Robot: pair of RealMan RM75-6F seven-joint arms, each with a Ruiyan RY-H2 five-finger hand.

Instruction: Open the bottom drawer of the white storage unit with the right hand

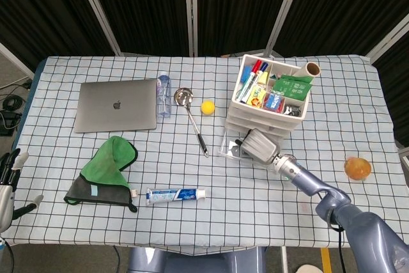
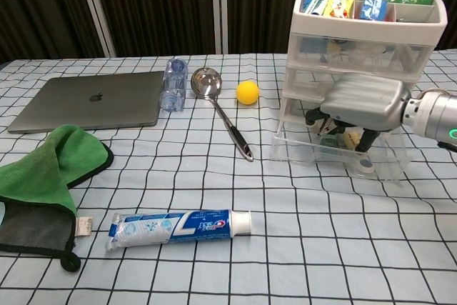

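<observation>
Your right hand [image 2: 363, 105] is over the bottom drawer [image 2: 341, 149] of the white storage unit [image 2: 360, 33], which sits at the far right part of the bench [image 2: 285, 248]. The clear drawer already sticks out toward you, so I think the pulling step is well along. Your fingers [image 2: 365, 137] are curled down inside the drawer, behind its front wall. I cannot tell if they really grip the wall or just hang in there, because the silver back of the hand hides them. In the head view the hand [image 1: 258, 145] covers much of the drawer [image 1: 231, 147] too. Your left hand [image 1: 9, 183] waits at the near left edge with its fingers apart and nothing in it. Next, I would pull gently and straight toward you if the drawer needs to come out more. Go slow, so the whole unit does not slide or tip.
</observation>
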